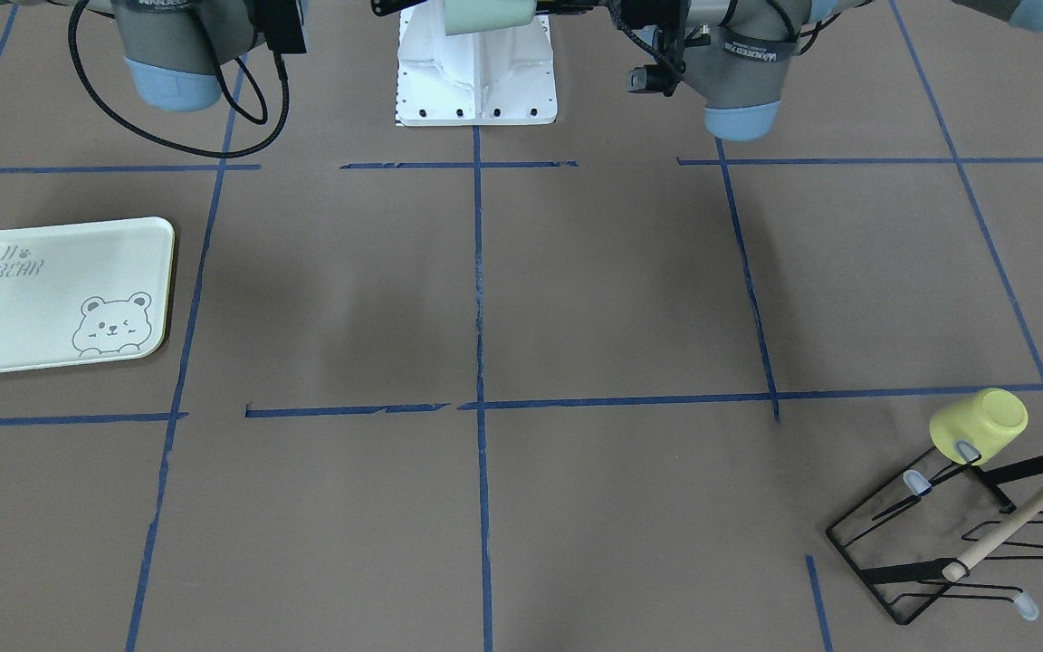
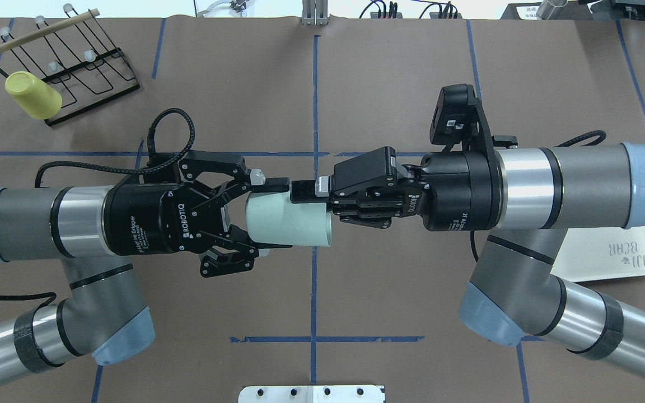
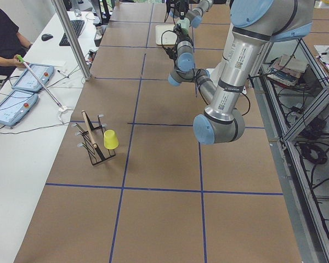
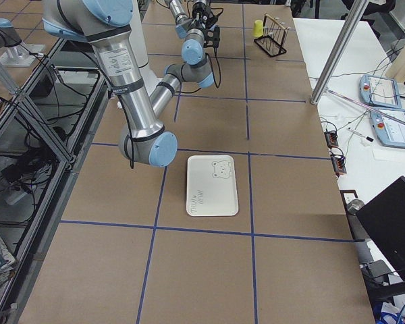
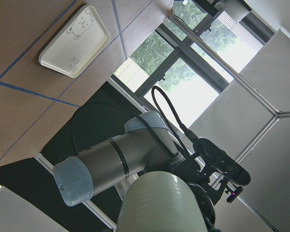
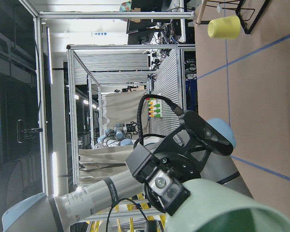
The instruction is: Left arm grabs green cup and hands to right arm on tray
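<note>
The green cup (image 2: 289, 221) hangs on its side in mid-air over the table's middle, rim toward my right arm; it also shows at the top edge of the front view (image 1: 485, 14). My right gripper (image 2: 308, 196) is closing on the cup's rim wall. My left gripper (image 2: 275, 215) straddles the cup's base end with its fingers (image 2: 272, 182) against the cup, so it is holding it. The tray (image 2: 613, 254) lies on the table under my right forearm; in the front view the tray (image 1: 55, 294) is bare.
A yellow cup (image 2: 31, 95) hangs on a black wire rack (image 2: 76, 67) with a wooden bar at the far left corner; both show in the front view (image 1: 979, 426). The white robot base plate (image 1: 476, 81) sits at the near edge.
</note>
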Controlling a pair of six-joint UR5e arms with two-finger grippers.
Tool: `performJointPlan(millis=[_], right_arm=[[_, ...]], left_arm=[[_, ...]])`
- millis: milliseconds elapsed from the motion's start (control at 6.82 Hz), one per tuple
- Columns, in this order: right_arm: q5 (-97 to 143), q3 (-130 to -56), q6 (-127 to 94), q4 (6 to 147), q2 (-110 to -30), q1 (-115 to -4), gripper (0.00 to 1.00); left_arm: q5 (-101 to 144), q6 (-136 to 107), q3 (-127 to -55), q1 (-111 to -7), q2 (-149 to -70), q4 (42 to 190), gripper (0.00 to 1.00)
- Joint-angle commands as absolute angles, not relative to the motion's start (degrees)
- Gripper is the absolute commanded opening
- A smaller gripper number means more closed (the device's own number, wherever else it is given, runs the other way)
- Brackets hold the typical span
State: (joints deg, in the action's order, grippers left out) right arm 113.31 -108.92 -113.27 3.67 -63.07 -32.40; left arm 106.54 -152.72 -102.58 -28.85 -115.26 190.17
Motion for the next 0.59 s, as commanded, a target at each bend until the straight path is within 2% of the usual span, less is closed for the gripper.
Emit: performJointPlan(millis=[0, 440], right_arm=[[111.89, -108.90, -113.47, 3.16, -63.11, -31.47, 0.00], [111.53, -109.07, -113.73, 3.16, -63.11, -31.20, 0.00]], left_arm=[[104.96, -156.42, -103.09, -28.83, -114.79, 190.11, 0.99], [104.85, -156.62, -103.18, -29.09, -114.35, 190.11, 1.00]])
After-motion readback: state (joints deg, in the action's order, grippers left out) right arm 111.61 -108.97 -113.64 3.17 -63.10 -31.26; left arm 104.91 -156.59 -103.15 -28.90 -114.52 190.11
